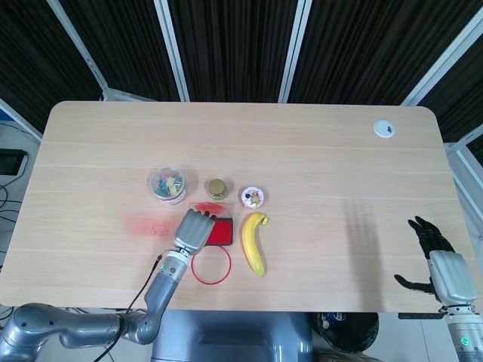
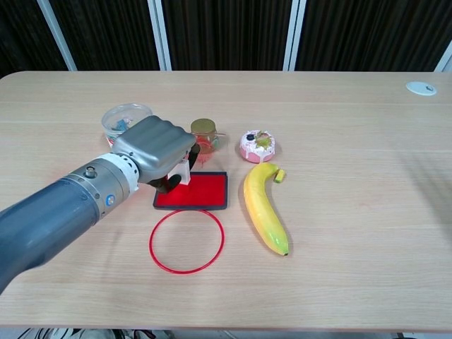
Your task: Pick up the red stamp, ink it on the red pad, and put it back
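Spanning frame: light wood table (image 1: 317, 143), dark slatted wall (image 1: 234, 45) behind.

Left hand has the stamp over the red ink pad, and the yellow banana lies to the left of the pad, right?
Not quite. The left hand does hold the small pale stamp at the flat red ink pad, but the chest view shows the yellow banana to the right of the pad, not to its left.

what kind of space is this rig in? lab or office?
Most likely a lab test bench. A light wood desk with a cable grommet stands before dark slatted panels, and small props are grouped on it: a banana, a red ink pad and a red ring.
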Motion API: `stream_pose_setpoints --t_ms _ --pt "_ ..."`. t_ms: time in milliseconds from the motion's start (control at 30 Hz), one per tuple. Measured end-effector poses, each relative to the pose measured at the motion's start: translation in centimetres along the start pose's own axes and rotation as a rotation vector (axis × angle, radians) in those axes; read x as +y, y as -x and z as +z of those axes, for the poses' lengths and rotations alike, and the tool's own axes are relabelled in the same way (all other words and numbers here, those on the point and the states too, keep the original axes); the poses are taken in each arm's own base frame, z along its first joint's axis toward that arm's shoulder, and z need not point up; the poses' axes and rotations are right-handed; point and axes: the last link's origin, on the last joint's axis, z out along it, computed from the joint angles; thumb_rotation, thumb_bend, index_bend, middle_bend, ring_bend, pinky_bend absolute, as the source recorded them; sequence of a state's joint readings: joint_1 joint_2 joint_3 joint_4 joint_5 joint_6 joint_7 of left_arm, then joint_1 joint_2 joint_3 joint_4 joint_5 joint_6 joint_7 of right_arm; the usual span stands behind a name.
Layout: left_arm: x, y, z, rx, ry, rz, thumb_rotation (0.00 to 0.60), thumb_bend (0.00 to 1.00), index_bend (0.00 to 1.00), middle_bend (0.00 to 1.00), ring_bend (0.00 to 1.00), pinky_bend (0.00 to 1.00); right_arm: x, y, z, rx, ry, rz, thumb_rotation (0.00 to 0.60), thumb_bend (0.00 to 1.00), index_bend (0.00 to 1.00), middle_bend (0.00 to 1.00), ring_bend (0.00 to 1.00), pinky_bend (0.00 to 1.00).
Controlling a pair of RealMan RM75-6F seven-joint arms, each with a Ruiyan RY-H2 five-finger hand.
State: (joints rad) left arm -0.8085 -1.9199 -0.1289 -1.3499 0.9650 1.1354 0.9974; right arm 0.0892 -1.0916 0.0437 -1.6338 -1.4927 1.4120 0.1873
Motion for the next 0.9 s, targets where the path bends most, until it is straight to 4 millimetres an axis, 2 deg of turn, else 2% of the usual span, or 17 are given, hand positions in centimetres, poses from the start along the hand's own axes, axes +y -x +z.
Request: stream_pose_setpoints --t_ms 400,900 --pt "0.0 -0.4 -0.1 0.047 0.011 -0.030 0.600 0.53 0.74 0.76 0.59 0.65 0.0 0.0 0.0 -0.002 0.003 0.010 0.600 0.15 0.00 0.00 0.00 0.18" --pt "0.1 0.7 -0.4 0.042 0.024 -0.023 0.600 0.53 0.74 0.76 0.59 0.65 0.0 0.0 0.0 -0.007 0.009 0.029 0.600 0.15 0.00 0.00 0.00 0.18"
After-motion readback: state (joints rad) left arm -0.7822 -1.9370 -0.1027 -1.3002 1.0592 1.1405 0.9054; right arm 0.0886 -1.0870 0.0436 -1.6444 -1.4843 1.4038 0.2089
